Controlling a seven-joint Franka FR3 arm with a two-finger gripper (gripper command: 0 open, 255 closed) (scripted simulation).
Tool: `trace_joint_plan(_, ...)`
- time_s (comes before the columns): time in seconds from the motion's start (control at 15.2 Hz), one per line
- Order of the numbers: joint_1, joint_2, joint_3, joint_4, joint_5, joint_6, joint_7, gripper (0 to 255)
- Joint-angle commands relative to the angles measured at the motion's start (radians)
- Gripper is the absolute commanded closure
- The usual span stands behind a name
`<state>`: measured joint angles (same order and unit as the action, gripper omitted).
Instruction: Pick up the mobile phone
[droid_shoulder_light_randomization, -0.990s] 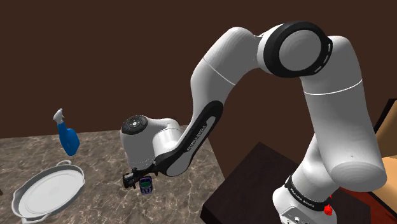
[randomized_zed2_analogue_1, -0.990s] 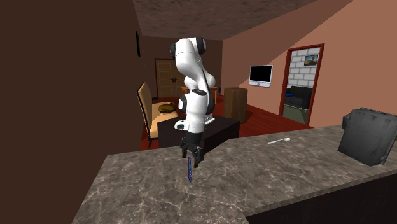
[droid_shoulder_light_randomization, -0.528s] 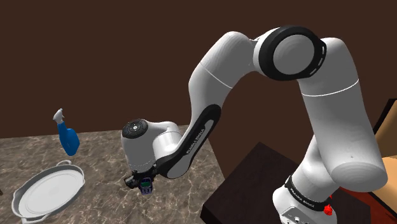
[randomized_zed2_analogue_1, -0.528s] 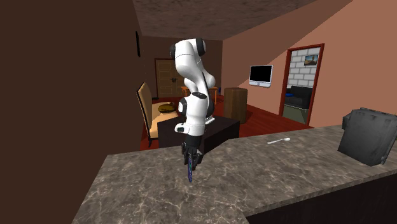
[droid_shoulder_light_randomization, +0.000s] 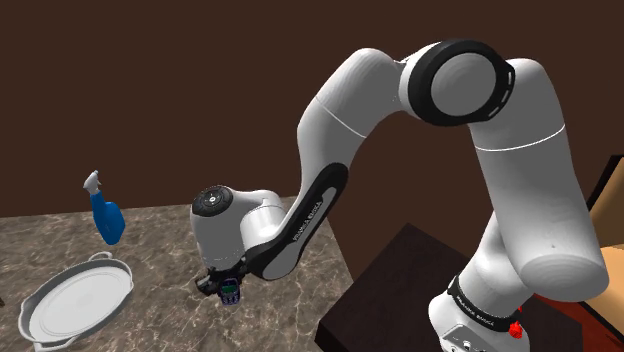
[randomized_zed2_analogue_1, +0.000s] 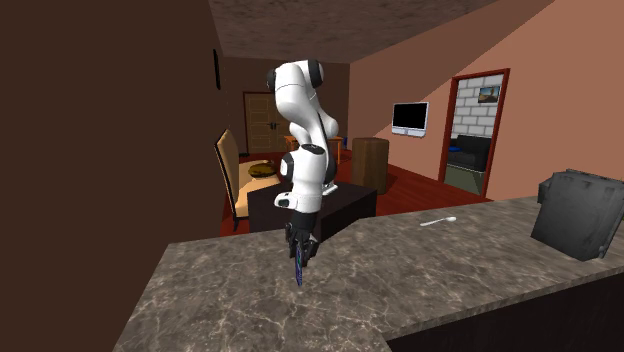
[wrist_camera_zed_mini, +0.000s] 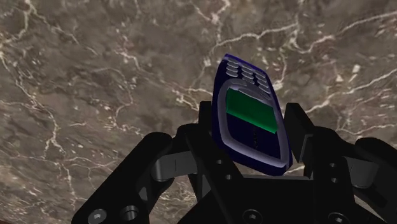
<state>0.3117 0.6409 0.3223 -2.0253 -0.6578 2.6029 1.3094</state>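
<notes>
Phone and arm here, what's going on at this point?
The white arm has its black gripper shut on the dark blue phone, clasping its sides over the marble counter. The phone hangs on end below the gripper; whether it has cleared the counter is hard to tell. A spray bottle and a white dish sit toward the shoulder view's left.

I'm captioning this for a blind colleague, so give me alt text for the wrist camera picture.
A dark blue mobile phone with a green screen is clasped between the two fingers of the black gripper, leaning at a slant between them. Beyond it lies a brown marbled counter with pale veins.
</notes>
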Motion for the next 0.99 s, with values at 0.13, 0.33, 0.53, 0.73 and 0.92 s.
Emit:
trace_joint_plan(0.13, -0.017, -0.041, 0.024, -0.014, 0.027, -0.027, -0.022, 255)
trace_joint_plan(0.33, -0.032, -0.076, 0.044, -0.024, 0.050, -0.050, -0.041, 255)
trace_joint_plan(0.53, -0.046, -0.110, 0.063, -0.033, 0.075, -0.074, -0.061, 255)
trace_joint_plan(0.73, -0.060, -0.143, 0.082, -0.039, 0.101, -0.098, -0.082, 255)
trace_joint_plan(0.92, -0.070, -0.167, 0.095, -0.043, 0.120, -0.116, -0.097, 255)
